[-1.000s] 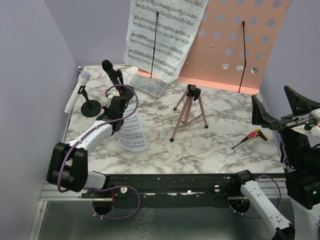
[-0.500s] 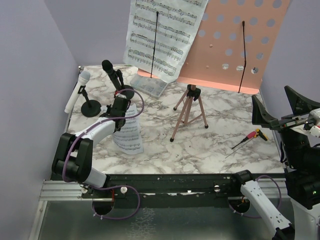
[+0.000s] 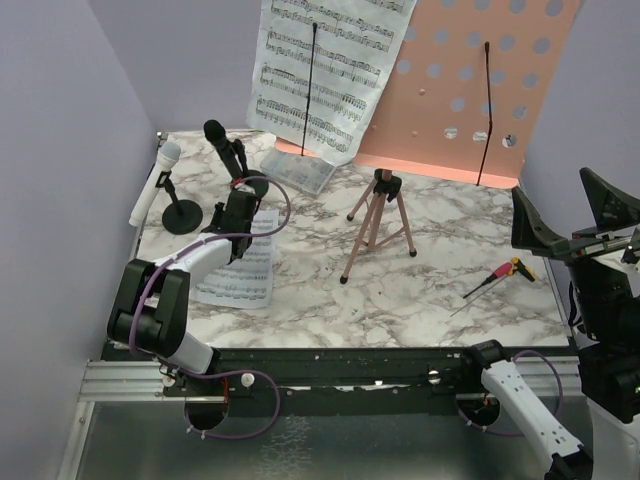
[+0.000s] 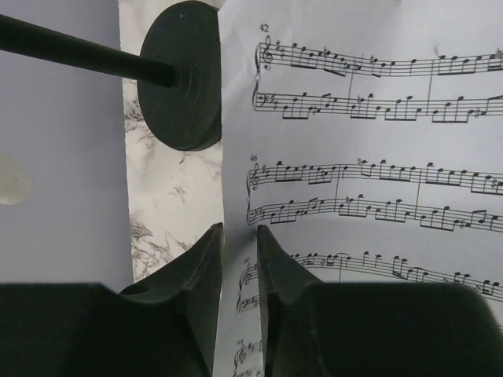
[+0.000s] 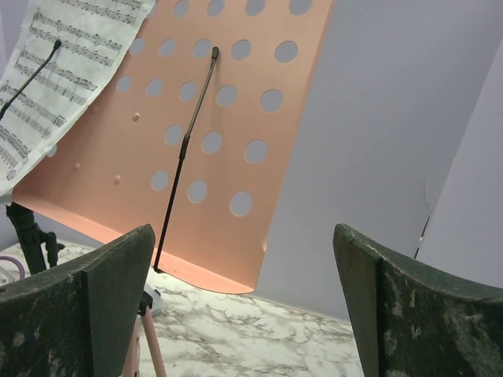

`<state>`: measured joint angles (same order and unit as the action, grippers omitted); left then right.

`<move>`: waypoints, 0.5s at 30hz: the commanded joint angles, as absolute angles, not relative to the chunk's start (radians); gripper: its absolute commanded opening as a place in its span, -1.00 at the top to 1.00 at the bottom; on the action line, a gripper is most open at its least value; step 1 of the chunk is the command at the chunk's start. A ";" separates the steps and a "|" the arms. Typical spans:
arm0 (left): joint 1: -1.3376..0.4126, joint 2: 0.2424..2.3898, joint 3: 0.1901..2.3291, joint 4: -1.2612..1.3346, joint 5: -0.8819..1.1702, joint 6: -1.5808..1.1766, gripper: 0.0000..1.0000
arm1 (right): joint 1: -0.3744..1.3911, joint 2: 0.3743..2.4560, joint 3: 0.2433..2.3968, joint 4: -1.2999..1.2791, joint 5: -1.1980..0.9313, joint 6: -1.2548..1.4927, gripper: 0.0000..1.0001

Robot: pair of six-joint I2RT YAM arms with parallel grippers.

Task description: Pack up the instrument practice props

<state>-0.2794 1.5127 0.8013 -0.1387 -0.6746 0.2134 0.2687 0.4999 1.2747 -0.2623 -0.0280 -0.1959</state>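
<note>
My left gripper (image 3: 240, 214) hovers low over the left edge of a white sheet-music page (image 3: 238, 270) that lies flat on the marble table. In the left wrist view its jaws (image 4: 240, 229) stand a narrow gap apart, with the page (image 4: 361, 157) showing face-on beneath them. A black round mic-holder base (image 4: 185, 75) is just beyond. The black microphone (image 3: 225, 145) and the white microphone (image 3: 155, 180) stand in holders at the back left. The pink perforated board (image 3: 470, 90) leans at the back with another music page (image 3: 320, 70) on it. The pink tripod (image 3: 378, 225) stands mid-table. My right gripper (image 3: 570, 212) is raised at the right, wide open and empty.
A clear flat tray (image 3: 300, 172) lies behind and under the board. A red-and-yellow-handled thin tool (image 3: 500, 275) lies at the right. Lilac walls close in the left, back and right sides. The right wrist view shows the board (image 5: 228, 118) and the wall.
The music page hung curled from my left gripper and now lies flat on the table. The left gripper turned almost in place. The right arm barely shifted.
</note>
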 commanded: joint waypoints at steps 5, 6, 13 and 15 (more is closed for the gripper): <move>-0.272 1.435 0.808 -0.112 -0.678 0.181 0.20 | 0.267 0.542 1.348 -0.322 -0.044 -0.203 -1.00; -0.272 1.418 0.803 -0.113 -0.668 0.176 0.14 | 0.268 0.550 1.358 -0.330 -0.053 -0.201 -1.00; -0.272 1.309 0.814 -0.181 -0.634 0.084 -0.18 | 0.267 0.612 1.425 -0.370 -0.129 -0.164 -1.00; -0.272 1.267 0.828 -0.218 -0.610 0.036 -0.29 | 0.267 0.639 1.455 -0.392 -0.159 -0.149 -1.00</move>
<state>-0.2768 1.3476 0.8021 -0.1474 -0.6617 0.1410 0.2687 0.5903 1.4006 -0.3298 -0.0799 -0.1818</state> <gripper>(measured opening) 0.590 0.998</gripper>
